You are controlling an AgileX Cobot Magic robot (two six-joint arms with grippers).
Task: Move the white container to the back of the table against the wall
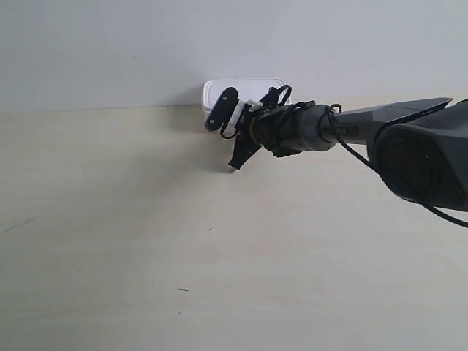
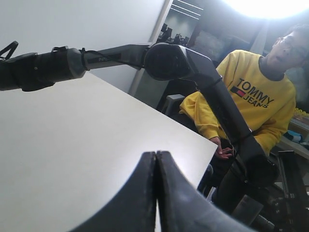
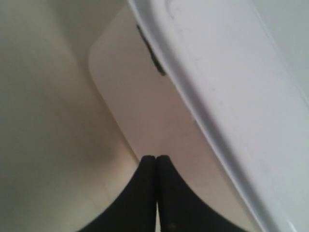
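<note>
Plainly the white container (image 1: 252, 88) sits at the far side of the table (image 1: 146, 241), seemingly against the wall (image 1: 110, 44); the right gripper (image 3: 156, 158), fingers pressed together and holding nothing, points at its near side, contact unclear; any further push could jam, skew or tip the box; a careless retreat might snag the lid; the left gripper (image 2: 156, 154) is likewise closed and empty, well apart.

A robotics lab: jointed black arm (image 2: 212, 92), pale table (image 2: 96, 130) (seated person (image 2: 256, 96) nearby).
</note>
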